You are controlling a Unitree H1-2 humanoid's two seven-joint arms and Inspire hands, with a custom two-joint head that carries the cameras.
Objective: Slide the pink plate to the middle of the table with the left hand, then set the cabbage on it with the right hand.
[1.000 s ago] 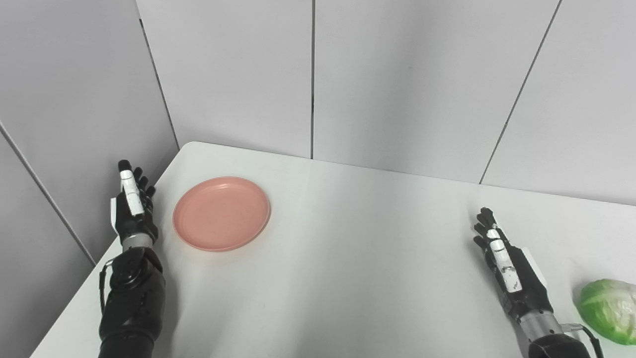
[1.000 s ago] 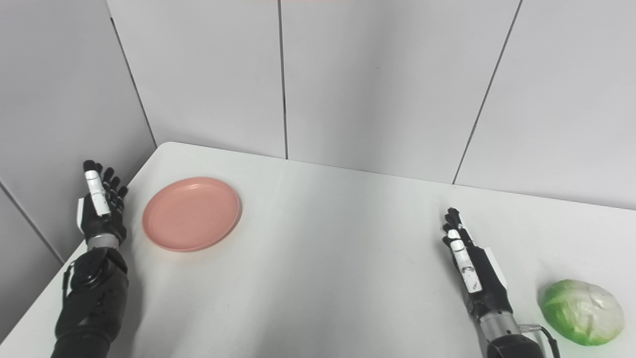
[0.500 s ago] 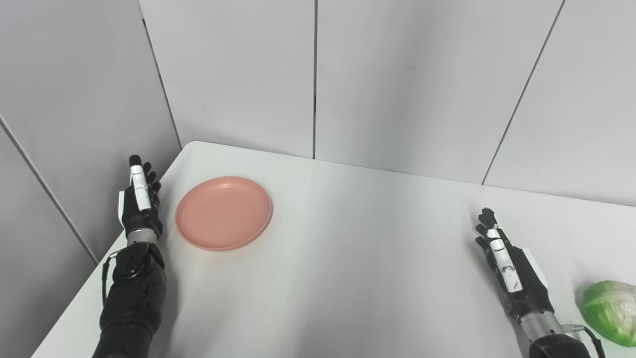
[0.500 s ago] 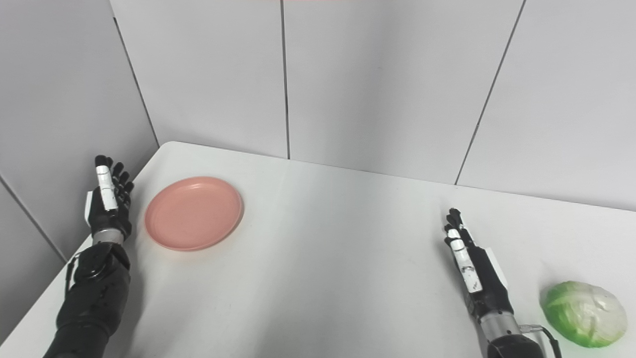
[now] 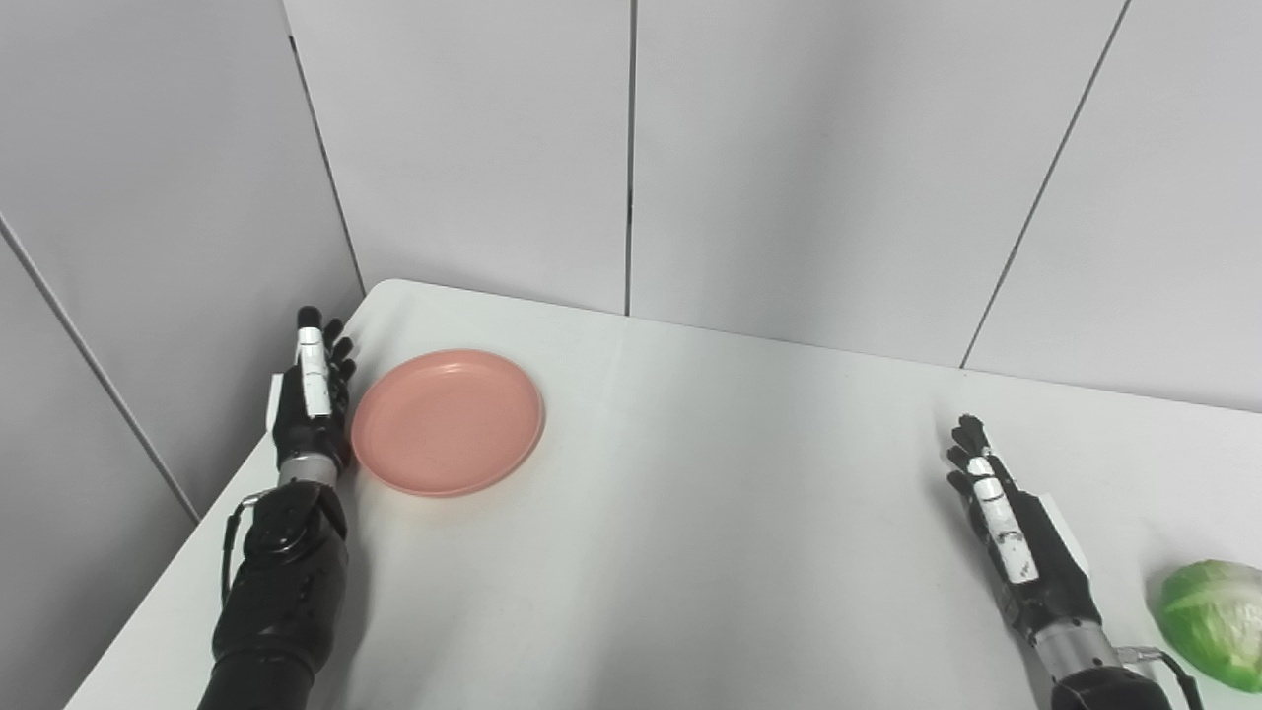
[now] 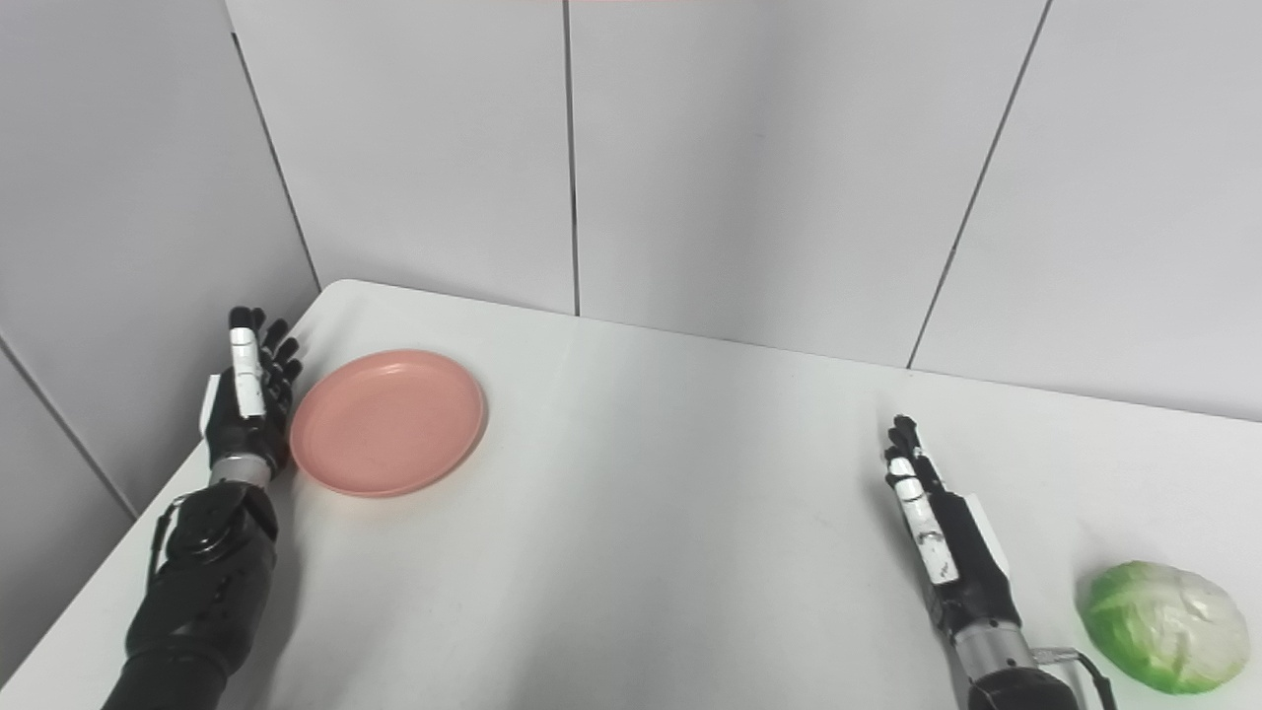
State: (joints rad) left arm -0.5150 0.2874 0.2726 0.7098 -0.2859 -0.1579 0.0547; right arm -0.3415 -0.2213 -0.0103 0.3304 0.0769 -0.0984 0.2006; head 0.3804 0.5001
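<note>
The pink plate lies flat on the white table, near its far left corner. My left hand stands edge-on right at the plate's left rim, fingers straight and apart, holding nothing; whether it touches the rim I cannot tell. The cabbage, green and white, rests at the near right of the table. My right hand stands edge-on and straight-fingered on the table just left of the cabbage, a gap between them.
Grey wall panels close off the table's back and left side. The table's left edge runs to the left of my left forearm. White tabletop stretches between plate and right hand.
My left hand has moved right, from beyond the table's left edge up to the plate's rim. The picture has shifted slightly. The right hand, plate and cabbage have stayed put.
</note>
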